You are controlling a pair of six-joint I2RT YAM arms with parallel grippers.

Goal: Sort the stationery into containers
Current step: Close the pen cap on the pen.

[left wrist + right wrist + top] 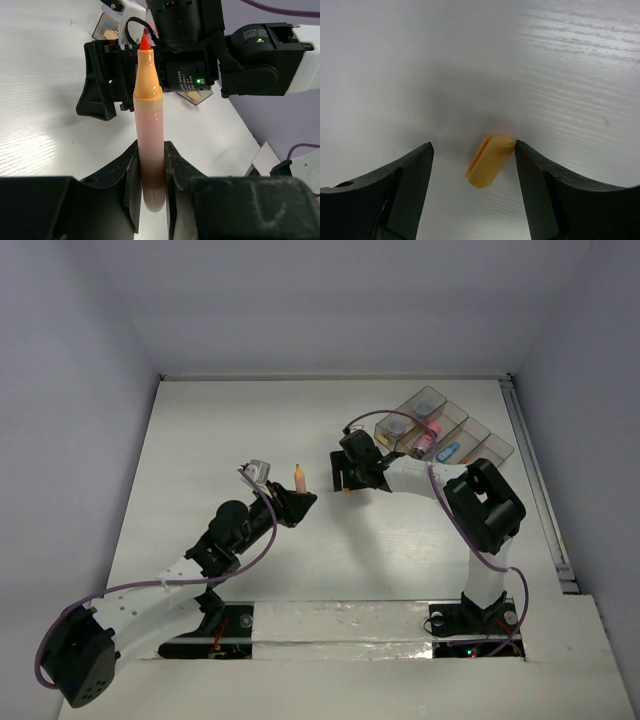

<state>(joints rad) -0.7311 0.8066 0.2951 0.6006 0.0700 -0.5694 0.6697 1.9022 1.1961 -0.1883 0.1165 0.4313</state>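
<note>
My left gripper (150, 185) is shut on an uncapped orange marker (148, 120), held upright with its red tip up; it also shows in the top view (299, 478). My right gripper (474, 160) is open, its fingers either side of the marker's orange cap (489, 162), which lies on the white table and touches the right finger (535, 175). In the top view the right gripper (352, 480) is just right of the marker. The smoky four-compartment tray (482, 442) stands at the back right, holding a pink marker (427, 438), a blue marker (449, 451) and a clear tub (398, 427).
The white table (230, 430) has walls at the back and sides. A rail (535, 480) runs along its right edge. The two arm bases sit on a taped strip (340, 625) at the near edge.
</note>
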